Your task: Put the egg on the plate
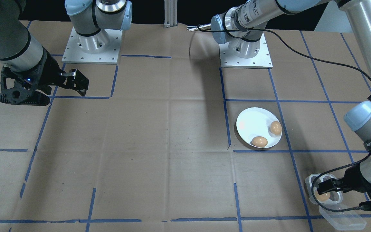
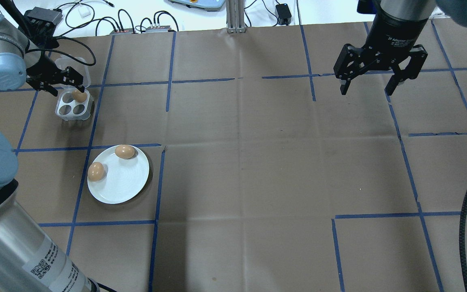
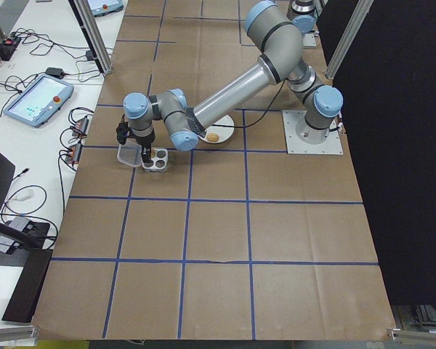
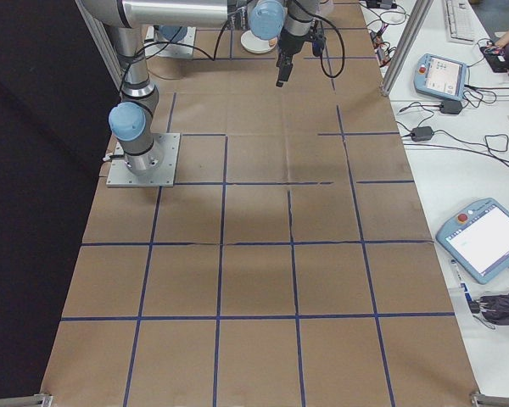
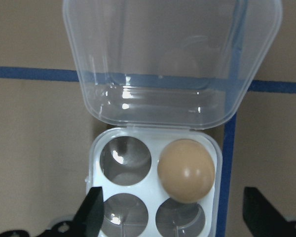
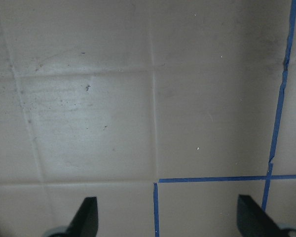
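Note:
A round white plate (image 2: 125, 184) (image 1: 253, 124) lies on the robot's left side with two brown eggs on it, one egg (image 2: 125, 151) at its far rim and one egg (image 2: 96, 171) at its left rim. Beyond it sits a clear four-hole egg tray (image 2: 73, 110) (image 5: 153, 136), lid folded open, with a third egg (image 5: 186, 170) (image 2: 79, 96) (image 1: 323, 196) in one far hole. My left gripper (image 5: 175, 217) (image 2: 73, 83) hovers open just above the tray, touching nothing. My right gripper (image 2: 379, 83) (image 6: 170, 219) hangs open and empty over bare table far to the right.
The tray's open lid (image 5: 163, 64) (image 1: 343, 217) lies flat on the far side of the tray. Blue tape lines grid the brown paper tabletop (image 2: 258, 162). Cables and control boxes (image 2: 136, 24) lie beyond the far edge.

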Controlling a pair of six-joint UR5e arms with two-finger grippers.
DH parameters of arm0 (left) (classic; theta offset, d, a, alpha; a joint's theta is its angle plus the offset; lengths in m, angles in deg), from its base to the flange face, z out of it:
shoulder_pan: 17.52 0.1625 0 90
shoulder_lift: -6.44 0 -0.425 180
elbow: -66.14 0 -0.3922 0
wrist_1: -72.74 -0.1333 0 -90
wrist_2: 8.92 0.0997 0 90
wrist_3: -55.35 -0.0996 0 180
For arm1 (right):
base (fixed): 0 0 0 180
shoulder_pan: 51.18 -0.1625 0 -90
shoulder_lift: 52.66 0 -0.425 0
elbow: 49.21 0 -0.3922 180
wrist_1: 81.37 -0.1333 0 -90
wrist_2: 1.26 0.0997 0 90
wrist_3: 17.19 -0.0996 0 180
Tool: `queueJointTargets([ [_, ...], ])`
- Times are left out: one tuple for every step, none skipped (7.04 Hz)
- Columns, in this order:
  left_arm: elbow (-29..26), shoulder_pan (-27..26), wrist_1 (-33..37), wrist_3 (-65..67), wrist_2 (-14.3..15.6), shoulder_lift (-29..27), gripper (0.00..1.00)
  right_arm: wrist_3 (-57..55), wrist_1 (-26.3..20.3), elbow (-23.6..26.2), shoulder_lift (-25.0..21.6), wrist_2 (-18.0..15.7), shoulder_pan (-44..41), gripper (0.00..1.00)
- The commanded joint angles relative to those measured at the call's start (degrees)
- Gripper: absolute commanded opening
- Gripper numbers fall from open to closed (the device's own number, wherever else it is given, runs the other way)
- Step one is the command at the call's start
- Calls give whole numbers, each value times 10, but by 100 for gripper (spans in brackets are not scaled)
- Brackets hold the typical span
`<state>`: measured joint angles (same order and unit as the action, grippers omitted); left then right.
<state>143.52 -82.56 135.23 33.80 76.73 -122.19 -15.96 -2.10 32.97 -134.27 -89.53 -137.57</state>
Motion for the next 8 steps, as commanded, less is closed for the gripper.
queueJointTargets([
  [-7, -9, 6, 1, 35, -11, 99, 0, 0, 0, 0, 0, 0, 100],
  [-7, -12, 6, 1, 35, -14, 98, 0, 0, 0, 0, 0, 0, 100],
  [-7, -11, 5, 2, 32, -17, 94, 0, 0, 0, 0, 0, 0, 100],
  [-7, -13, 6, 3, 29, -18, 94, 0, 0, 0, 0, -1, 0, 100],
  [-7, -13, 5, 4, 26, -21, 94, 0, 0, 0, 0, -1, 0, 100],
  [-7, -13, 5, 4, 26, -22, 94, 0, 0, 0, 0, -1, 0, 100],
  [-7, -14, 5, 5, 25, -23, 91, 0, 0, 0, 0, 0, 0, 100],
  [-7, -14, 5, 7, 25, -23, 84, 0, 0, 0, 0, -1, 0, 100],
])
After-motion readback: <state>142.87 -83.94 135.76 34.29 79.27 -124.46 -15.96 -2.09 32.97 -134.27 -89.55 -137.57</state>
